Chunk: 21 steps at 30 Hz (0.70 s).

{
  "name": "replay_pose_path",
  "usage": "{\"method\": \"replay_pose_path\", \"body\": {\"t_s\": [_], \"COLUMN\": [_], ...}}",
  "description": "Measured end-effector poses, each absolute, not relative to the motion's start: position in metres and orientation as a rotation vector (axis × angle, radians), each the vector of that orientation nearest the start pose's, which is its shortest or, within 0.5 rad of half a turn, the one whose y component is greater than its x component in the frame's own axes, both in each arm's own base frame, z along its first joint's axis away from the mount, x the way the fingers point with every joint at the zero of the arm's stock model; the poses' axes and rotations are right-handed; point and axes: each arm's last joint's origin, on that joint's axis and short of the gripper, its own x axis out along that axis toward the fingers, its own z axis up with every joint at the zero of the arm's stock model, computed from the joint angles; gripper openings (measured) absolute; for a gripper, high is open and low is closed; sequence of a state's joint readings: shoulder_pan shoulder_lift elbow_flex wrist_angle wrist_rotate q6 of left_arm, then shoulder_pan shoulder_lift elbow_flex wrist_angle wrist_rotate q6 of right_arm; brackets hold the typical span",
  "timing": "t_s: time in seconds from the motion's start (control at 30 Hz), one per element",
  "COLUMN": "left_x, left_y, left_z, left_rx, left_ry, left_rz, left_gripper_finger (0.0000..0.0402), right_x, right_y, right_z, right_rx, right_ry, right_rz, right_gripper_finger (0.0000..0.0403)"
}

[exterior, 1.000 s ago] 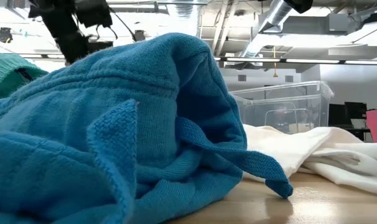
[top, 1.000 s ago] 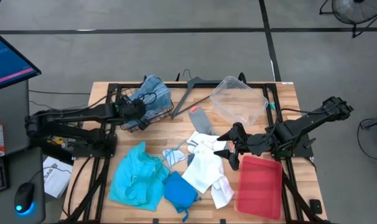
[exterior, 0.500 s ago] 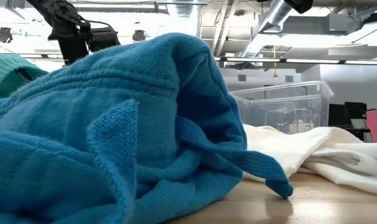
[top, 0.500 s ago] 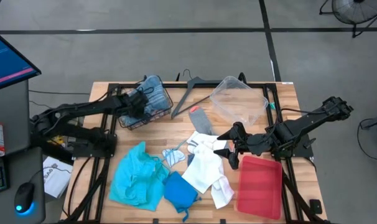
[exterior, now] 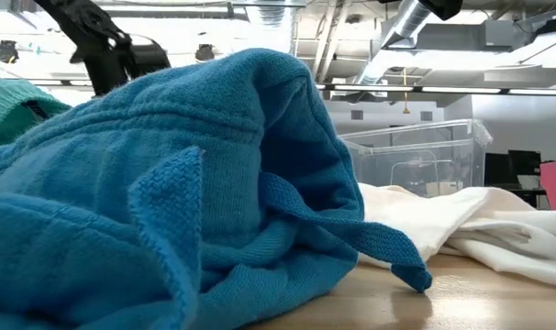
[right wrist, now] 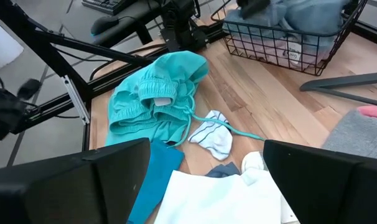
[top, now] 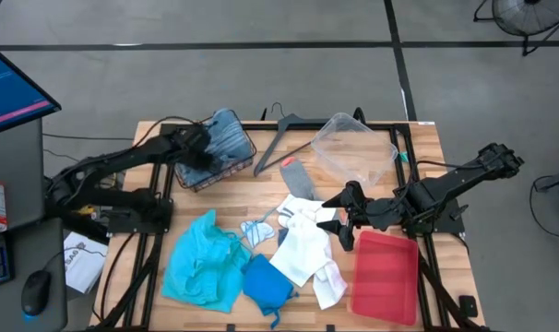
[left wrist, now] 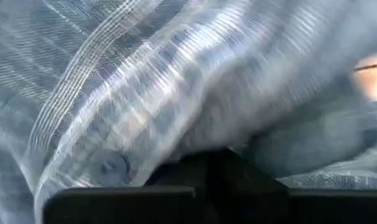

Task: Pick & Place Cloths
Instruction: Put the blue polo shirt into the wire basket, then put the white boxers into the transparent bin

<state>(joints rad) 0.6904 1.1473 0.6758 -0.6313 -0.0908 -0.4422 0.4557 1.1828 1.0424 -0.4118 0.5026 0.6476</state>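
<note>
The left gripper, closed, presses into the blue-white striped cloth heaped in the black wire basket at the counter's far-left. The open right gripper hovers beside the white cloth, clearly the nearer arm for it.

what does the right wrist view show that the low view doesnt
Only the right wrist view: the wire basket holding blue-white striped fabric, the small striped cloth, and the open right gripper above the white cloth.

Only the low view: the clear plastic bin and the ceiling ducts behind.

Both: the turquoise garment, the bright blue cloth, the white cloth and the wooden table.
</note>
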Motion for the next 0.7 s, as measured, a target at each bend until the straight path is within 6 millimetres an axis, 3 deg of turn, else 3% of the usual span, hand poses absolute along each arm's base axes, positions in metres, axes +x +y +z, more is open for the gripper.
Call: {"method": "replay_pose_path", "body": {"t_s": [0.47,0.57,0.7], "left_x": [0.127,0.132,0.145], "left_y": [0.112,0.112,0.104], "left_z": [0.259,0.272,0.288], "left_rx": [-0.554,-0.556,-0.552], "left_ry": [0.500,0.362,0.241], "left_rz": [0.995,0.884,0.553], "left_gripper_finger": [0.0100,0.0100,0.0088], "right_x": [0.230,0.230,0.230], "right_y": [0.097,0.097,0.097], "right_z": [0.322,0.322,0.322], "right_rx": [0.364,0.364,0.365], "right_ry": [0.473,0.473,0.473], "right_rz": [-0.206,-0.206,-0.206], "right_gripper_finger": [0.0309,0.0309,0.0309]}}
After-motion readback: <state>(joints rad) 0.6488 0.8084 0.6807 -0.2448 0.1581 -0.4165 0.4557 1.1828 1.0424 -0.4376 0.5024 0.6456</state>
